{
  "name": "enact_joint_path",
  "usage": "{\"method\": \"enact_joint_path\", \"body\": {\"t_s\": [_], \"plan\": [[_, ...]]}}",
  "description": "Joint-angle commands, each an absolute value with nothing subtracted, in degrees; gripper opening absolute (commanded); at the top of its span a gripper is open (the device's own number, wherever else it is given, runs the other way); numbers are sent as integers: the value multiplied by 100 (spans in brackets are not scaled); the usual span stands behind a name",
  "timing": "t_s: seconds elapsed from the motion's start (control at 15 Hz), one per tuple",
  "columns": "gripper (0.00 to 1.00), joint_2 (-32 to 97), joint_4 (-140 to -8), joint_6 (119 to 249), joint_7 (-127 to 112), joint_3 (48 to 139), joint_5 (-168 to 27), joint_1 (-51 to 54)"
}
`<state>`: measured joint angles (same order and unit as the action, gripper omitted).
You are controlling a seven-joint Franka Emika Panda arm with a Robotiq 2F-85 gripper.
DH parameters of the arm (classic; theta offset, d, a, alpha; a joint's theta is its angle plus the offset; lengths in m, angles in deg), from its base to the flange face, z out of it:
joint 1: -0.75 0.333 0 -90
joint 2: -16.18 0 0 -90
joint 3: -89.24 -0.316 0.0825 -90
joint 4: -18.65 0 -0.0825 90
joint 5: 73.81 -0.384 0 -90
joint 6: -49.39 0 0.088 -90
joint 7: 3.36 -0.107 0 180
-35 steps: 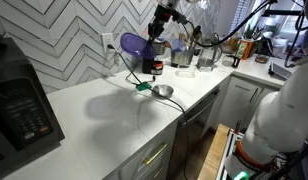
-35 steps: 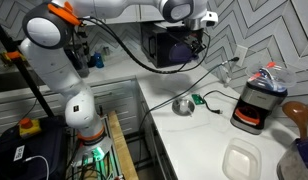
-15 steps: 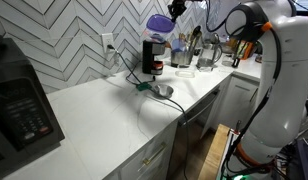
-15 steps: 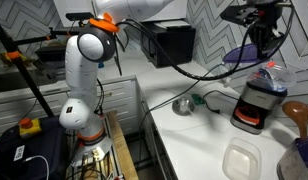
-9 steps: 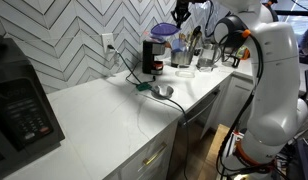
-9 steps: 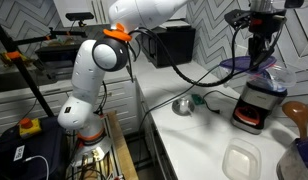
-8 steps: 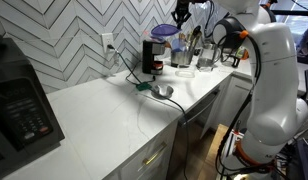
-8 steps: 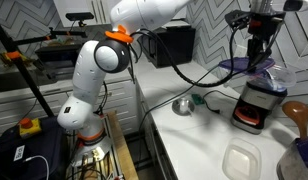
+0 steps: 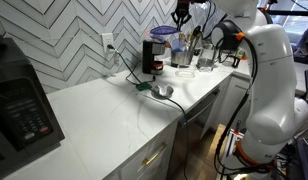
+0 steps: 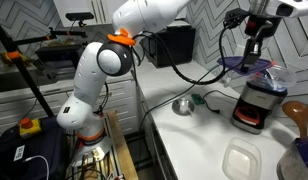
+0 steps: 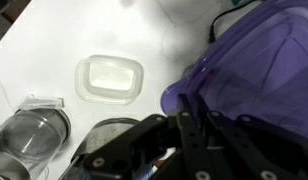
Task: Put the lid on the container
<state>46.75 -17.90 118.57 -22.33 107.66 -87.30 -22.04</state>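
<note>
The purple lid (image 9: 164, 31) lies roughly level over the top of the tall black coffee maker (image 9: 151, 56) by the backsplash. Both also show in an exterior view, the lid (image 10: 241, 66) above the coffee maker (image 10: 255, 103). My gripper (image 9: 180, 19) stands upright above the lid's edge (image 10: 256, 55). In the wrist view the fingers (image 11: 186, 128) are nearly together at the lid's rim (image 11: 264, 60), so my gripper (image 11: 194, 118) looks shut on it. Whether the lid rests on the coffee maker I cannot tell.
A small metal bowl (image 9: 164, 91) and a green plug with its cable lie on the white counter near the coffee maker. A clear square tub (image 10: 242, 160) sits further along. A big black appliance (image 9: 19, 100) stands at one end; jars and utensils (image 9: 199, 55) crowd behind the coffee maker.
My gripper has carried the lid from beside the coffee maker up and across until it is over the coffee maker's top, then lowered it slightly. In the last half second it has moved a little.
</note>
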Motion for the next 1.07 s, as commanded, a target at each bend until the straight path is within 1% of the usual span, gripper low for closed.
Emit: {"method": "enact_joint_path", "body": {"t_s": [0.0,0.13,0.2,0.33,0.73,0.8,0.87,0.93,1.0], "plan": [[2,4662,-1716,11491,-3298,10683,-9285,-2343],[2,4686,-1673,11538,-3952,10682,-9561,-2352],[2,4766,-1477,11525,-4338,10364,-9540,-2545],[2,4775,-1405,11596,-4985,10241,-9643,-2637],[2,4999,-1046,12065,-6756,10071,-9548,-2896],[9,4759,-1414,11957,-6243,10198,-9451,-2711],[9,4793,-1381,12038,-6430,10176,-9451,-2748],[2,4825,-1343,12064,-6528,10163,-9451,-2771],[2,4907,-1306,12287,-6720,10133,-9558,-2774]]}}
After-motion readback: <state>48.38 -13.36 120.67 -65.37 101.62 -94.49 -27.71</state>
